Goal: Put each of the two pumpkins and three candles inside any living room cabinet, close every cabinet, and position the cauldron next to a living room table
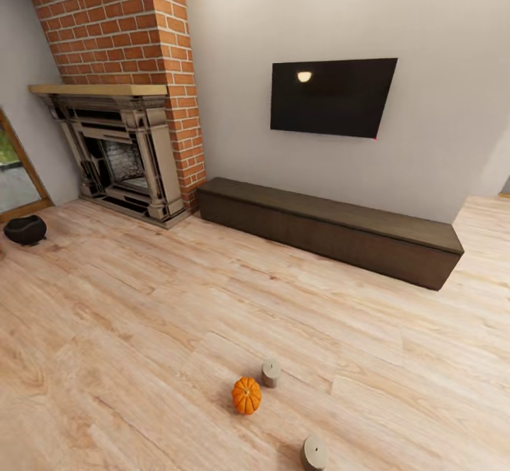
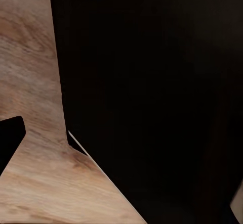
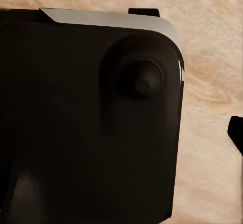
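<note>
Facing pumpkin (image 1: 246,394) and two candles (image 1: 270,372) on floor (image 1: 142,329), cabinet (image 1: 329,230) closed, we risk knocking them; tool states unreadable.

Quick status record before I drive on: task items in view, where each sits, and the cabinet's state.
pumpkin: on floor, near foreground
candles: one just beyond the pumpkin, one at the bottom edge
cauldron: on floor, far left, left of fireplace
cabinet: along wall under TV, fronts look closed
grippers: state not readable
</note>
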Controlling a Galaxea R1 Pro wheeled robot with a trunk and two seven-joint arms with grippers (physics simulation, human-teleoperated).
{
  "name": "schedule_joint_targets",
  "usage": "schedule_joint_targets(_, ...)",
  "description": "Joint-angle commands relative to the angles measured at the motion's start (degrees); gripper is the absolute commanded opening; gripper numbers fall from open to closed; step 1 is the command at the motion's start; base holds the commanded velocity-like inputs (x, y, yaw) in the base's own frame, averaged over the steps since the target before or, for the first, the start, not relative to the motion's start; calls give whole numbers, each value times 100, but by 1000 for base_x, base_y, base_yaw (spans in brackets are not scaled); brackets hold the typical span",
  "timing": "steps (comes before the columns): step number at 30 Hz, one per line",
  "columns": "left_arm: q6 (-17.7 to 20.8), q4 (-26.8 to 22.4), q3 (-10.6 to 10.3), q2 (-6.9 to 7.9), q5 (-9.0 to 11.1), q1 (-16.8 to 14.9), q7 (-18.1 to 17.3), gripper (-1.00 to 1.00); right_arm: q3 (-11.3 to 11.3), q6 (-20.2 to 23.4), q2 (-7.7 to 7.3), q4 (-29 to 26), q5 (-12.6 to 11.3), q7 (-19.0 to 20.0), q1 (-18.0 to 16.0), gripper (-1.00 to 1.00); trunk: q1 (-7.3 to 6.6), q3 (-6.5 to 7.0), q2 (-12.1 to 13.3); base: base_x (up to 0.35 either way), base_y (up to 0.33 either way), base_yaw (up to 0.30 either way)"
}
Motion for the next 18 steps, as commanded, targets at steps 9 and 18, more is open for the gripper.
schedule_joint_targets(9, 0, 0, 3, 0, 0, 0, -1, 100, 0, -7, 0, 0, 3, 1, 0, 100, 0, 0, 0, 0, 0, 288)
schedule_joint_targets(18, 0, 0, 4, 0, 0, 0, 5, 100, 0, -1, -4, 0, -3, 0, 0, 100, 0, 0, 0, 0, 0, 288)
